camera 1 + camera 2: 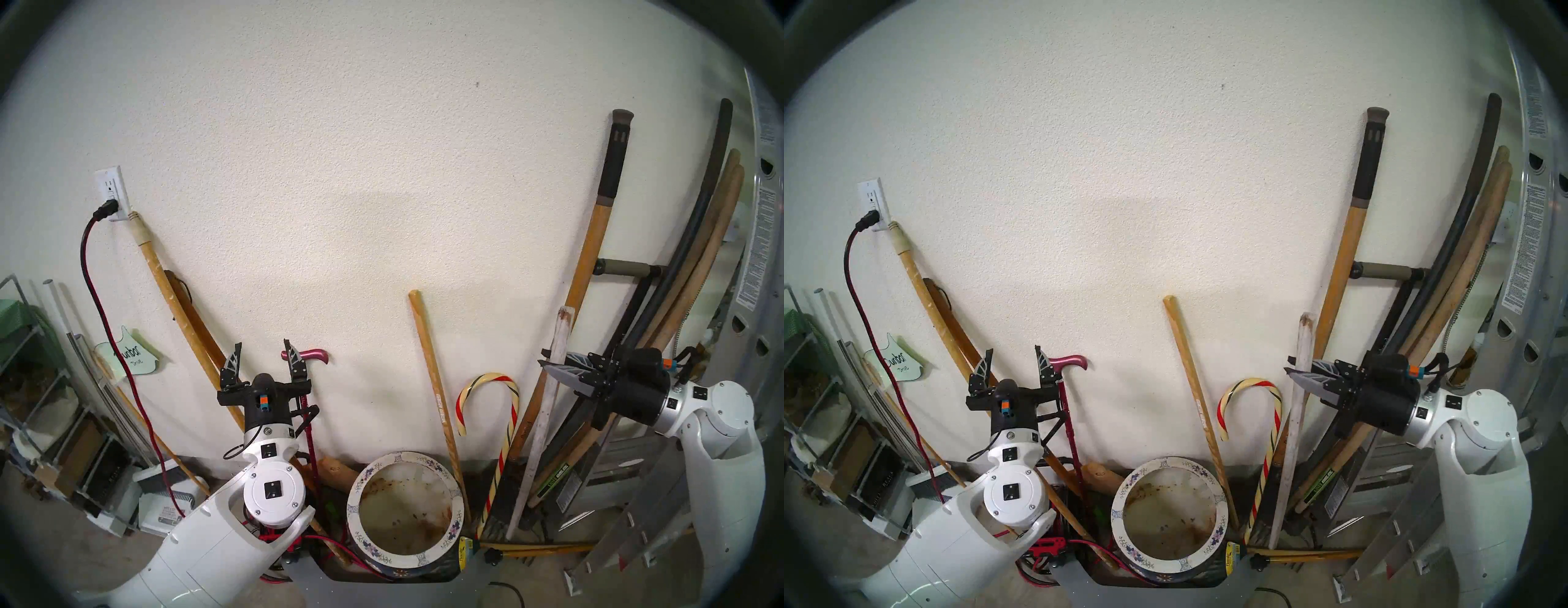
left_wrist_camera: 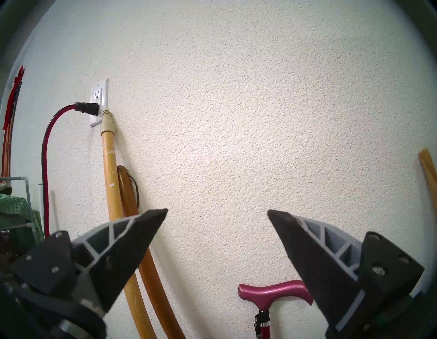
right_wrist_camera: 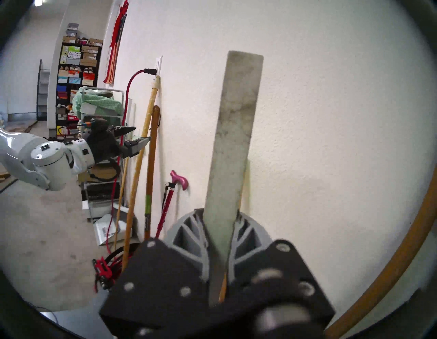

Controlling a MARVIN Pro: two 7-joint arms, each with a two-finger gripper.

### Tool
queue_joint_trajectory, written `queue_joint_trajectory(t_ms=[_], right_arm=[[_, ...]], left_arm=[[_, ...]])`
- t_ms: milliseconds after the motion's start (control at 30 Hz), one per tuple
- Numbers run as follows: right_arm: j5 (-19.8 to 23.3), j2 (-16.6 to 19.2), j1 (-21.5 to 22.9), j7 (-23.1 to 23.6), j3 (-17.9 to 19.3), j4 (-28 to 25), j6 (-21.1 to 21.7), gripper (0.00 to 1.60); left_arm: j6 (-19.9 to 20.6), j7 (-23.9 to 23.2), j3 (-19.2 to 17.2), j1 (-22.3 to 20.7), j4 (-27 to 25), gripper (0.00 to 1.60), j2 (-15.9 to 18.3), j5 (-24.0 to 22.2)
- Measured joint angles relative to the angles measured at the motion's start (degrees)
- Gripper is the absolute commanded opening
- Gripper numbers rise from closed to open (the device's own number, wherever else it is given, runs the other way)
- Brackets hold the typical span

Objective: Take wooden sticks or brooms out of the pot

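The pot [image 1: 353,505] stands on the floor by the wall, white flowered rim, brown-stained inside, with nothing in it. The striped candy-cane stick [image 1: 507,446] leans on the wall just right of it, foot outside the pot. The magenta cane [image 1: 312,353] stands left of the pot. My right gripper [image 1: 547,361] is shut on the white slat [image 1: 547,407], near its top; the right wrist view shows the slat [image 3: 236,130] between the fingers. Its foot is right of the pot. My left gripper [image 1: 263,352] is open and empty, the cane handle [image 2: 274,291] by its right finger.
Plain tan tool handles lean on the wall: one [image 1: 433,382] right behind the pot, one [image 1: 169,297] at left, several at right. A metal ladder [image 1: 636,530] stands at right. A red-black cord [image 1: 127,369] hangs from the outlet. Shelves [image 1: 42,403] stand at far left.
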Motion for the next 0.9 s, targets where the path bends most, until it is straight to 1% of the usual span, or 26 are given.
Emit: queue_joint_trajectory(t_ms=[100,200,333,400,467,500,633,667,800,900], right_arm=[[1.18,0.71,-1.25,0.46,0.82,-0.31,2.46,0.0],[3.49,1.99,-3.08,0.64,1.61,-0.53,6.76,0.0],[5.5,3.01,-4.25,-0.37,1.55,-0.58,10.54,0.0],[7.09,3.66,-4.82,-2.43,0.58,-0.57,13.52,0.0],[7.66,3.83,-4.92,-3.64,-0.1,-0.55,14.9,0.0],[8.37,3.98,-4.94,-5.33,-1.2,-0.49,16.8,0.0],[8.95,3.87,-4.43,-8.86,-3.68,-0.4,20.38,0.0],[8.96,3.47,-3.97,-10.43,-4.75,-0.41,21.55,0.0],[8.3,2.31,-2.74,-13.99,-7.31,-0.25,21.85,0.0],[6.83,1.46,-1.44,-16.67,-9.74,0.86,21.08,0.0]], left_arm=[[0.0,0.06,0.05,-0.03,0.0,1.6,0.04,-0.01],[0.0,0.17,0.16,-0.09,0.0,1.6,0.12,-0.04],[0.0,0.28,0.25,-0.14,0.0,1.6,0.18,-0.05],[0.0,0.36,0.31,-0.18,0.0,1.6,0.23,-0.06],[0.0,0.41,0.34,-0.2,0.0,1.6,0.25,-0.07],[0.0,0.46,0.39,-0.22,0.0,1.6,0.29,-0.07],[0.0,0.56,0.5,-0.27,0.0,1.6,0.35,-0.09],[0.0,0.59,0.53,-0.29,0.0,1.6,0.38,-0.09],[0.0,0.68,0.61,-0.35,0.0,1.6,0.44,-0.11],[0.0,0.75,0.68,-0.39,0.0,1.6,0.5,-0.14]])
